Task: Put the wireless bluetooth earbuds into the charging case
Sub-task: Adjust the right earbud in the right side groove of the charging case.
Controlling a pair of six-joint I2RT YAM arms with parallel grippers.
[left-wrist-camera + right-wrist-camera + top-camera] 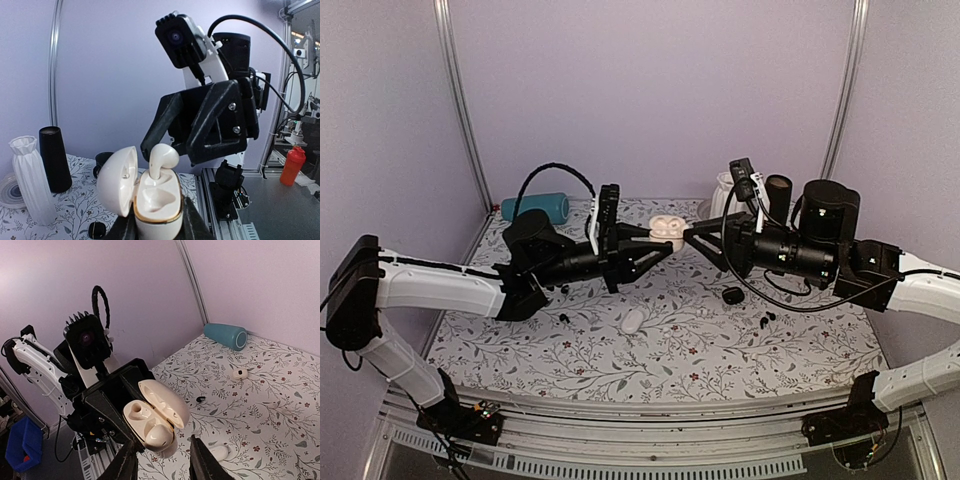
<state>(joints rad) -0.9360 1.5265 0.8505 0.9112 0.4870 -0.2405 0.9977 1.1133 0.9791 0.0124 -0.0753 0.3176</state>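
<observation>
The charging case [155,200], cream with a gold rim, is held in the air above the middle of the counter [720,350]. The left tool [157,227] is clamped narrowly on its lower body. Its lid [117,180] hangs open to one side. A cream earbud [162,157] stands in one cavity, stem down and head well proud of the rim, while the neighbouring cavity shows bare.

The right tool [692,237] faces the case from the opposite side, its jaws partly apart and flanking the bud. The right wrist view shows a slim gap on either side of the bud, though I cannot tell whether a pad brushes it. Each arm's wrist camera and black bracket fill the background of the other's view.

On the flowered counter below lie a closed white case [632,320], a small black case [731,294] and tiny black buds [767,318], all well apart from the held case. At the back stand a white ribbed vase [30,180] and, just beside it, a black cylinder [54,157]. A teal cylinder [225,335] lies on its side in the far left corner, with a small white case [240,373] near it. A red bottle [291,165] stands off the counter past the frame rail.
</observation>
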